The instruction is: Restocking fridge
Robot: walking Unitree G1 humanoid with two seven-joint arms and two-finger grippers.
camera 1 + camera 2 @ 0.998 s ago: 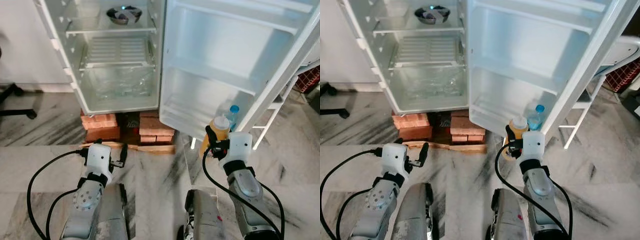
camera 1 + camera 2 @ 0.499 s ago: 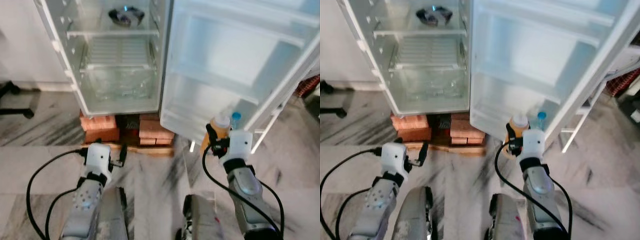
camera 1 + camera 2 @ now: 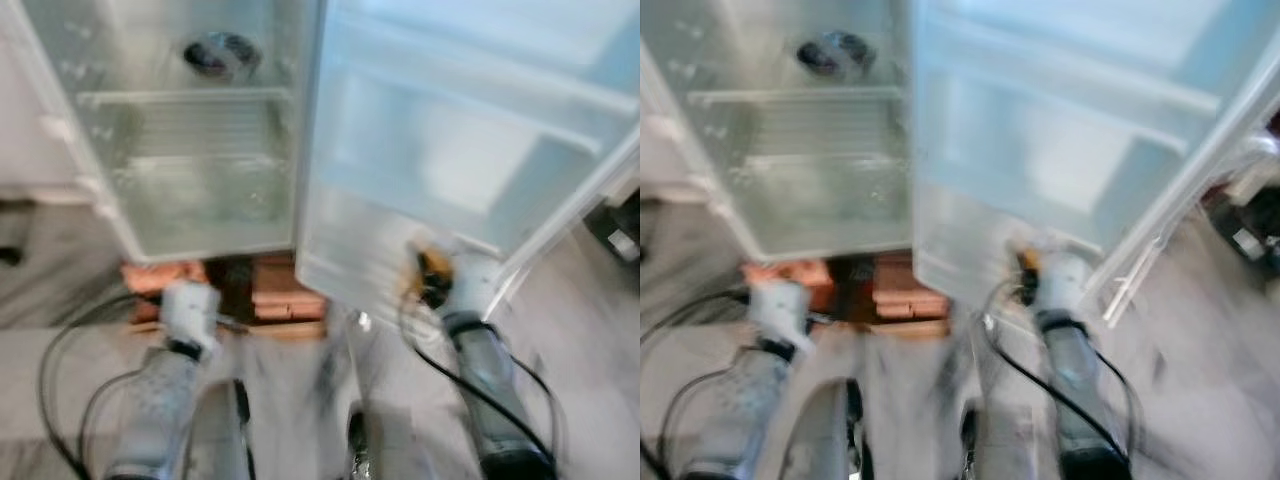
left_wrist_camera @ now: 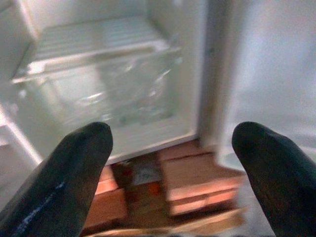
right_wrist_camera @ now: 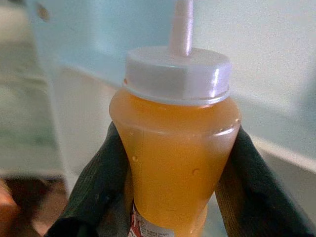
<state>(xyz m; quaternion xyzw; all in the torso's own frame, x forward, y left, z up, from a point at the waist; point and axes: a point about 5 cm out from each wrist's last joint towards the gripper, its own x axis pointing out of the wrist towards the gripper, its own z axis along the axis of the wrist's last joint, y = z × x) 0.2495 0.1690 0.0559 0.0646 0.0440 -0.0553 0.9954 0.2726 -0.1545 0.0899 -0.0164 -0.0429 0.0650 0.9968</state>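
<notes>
The white fridge (image 3: 190, 150) stands open before me, its door (image 3: 470, 130) swung out to the right. My right gripper (image 5: 173, 192) is shut on an orange sauce bottle (image 5: 177, 158) with a white nozzle cap. In the blurred eye views the bottle (image 3: 428, 275) is held up close to the door's lowest shelf (image 3: 350, 275). My left gripper (image 4: 173, 168) is open and holds nothing. It faces the clear crisper drawer (image 4: 103, 94) at the bottom of the fridge. A dark bowl (image 3: 222, 52) sits on an upper shelf.
The fridge rests on red bricks (image 3: 285, 295) above a grey marbled floor (image 3: 60, 300). A wire shelf (image 4: 94, 39) lies over the crisper drawer. A dark object (image 3: 615, 225) sits on the floor past the door's right edge.
The whole picture has shifted and blurred, and the fridge looks larger and nearer, so the camera has moved. The bottle in my right gripper now stands closer to the door's lowest shelf.
</notes>
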